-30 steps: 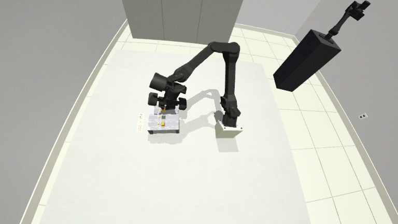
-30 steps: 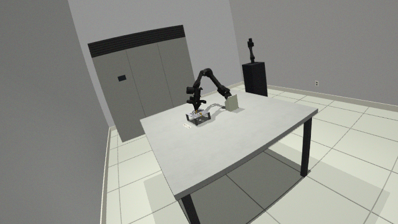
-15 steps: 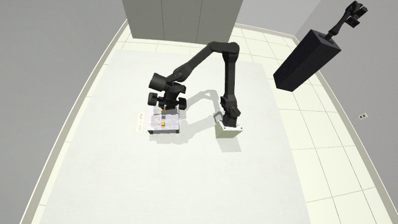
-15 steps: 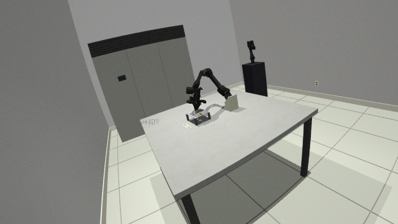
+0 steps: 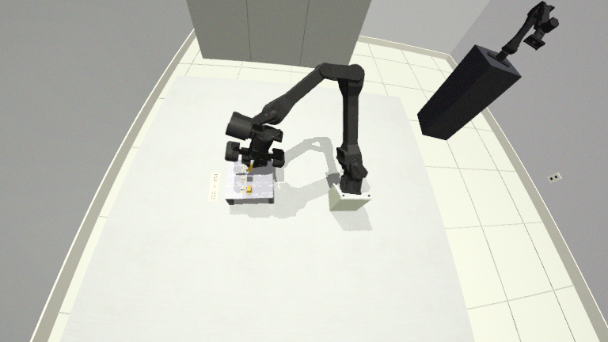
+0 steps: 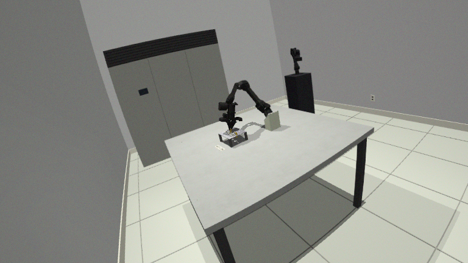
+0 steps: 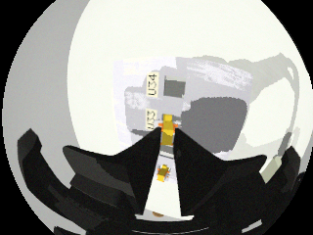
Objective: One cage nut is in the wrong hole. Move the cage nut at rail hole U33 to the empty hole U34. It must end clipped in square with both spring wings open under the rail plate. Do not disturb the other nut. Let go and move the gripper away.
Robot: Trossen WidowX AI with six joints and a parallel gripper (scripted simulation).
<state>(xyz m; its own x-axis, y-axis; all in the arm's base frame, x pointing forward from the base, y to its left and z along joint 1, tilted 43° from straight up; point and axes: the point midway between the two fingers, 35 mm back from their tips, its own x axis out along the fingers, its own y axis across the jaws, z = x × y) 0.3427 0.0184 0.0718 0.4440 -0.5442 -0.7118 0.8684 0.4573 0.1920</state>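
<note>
My gripper (image 5: 251, 165) (image 6: 230, 129) (image 7: 167, 132) is shut on a yellow cage nut (image 5: 250, 167) (image 7: 167, 137) with orange sides. The nut is held above the rail plate (image 5: 264, 180) (image 7: 225, 80); its exact height and tilt are hard to tell. In the wrist view it covers the hole spot beside the U33 label (image 7: 151, 116). The square U34 hole (image 7: 174, 88) is empty, beside its label (image 7: 153, 84). The other nut (image 5: 248, 189) (image 7: 163, 172) sits in the plate, seen between the fingers in the wrist view. The held nut's lower part and wings are not clear.
The plate stands on dark legs on a pale table (image 5: 268, 275) (image 6: 293, 150). A small label card (image 5: 214, 187) (image 6: 219, 147) lies left of it. The arm's cream base block (image 5: 349, 203) (image 6: 272, 120) is to the right. A second arm stands on a dark pedestal (image 5: 466, 92) (image 6: 299, 91) beyond the table.
</note>
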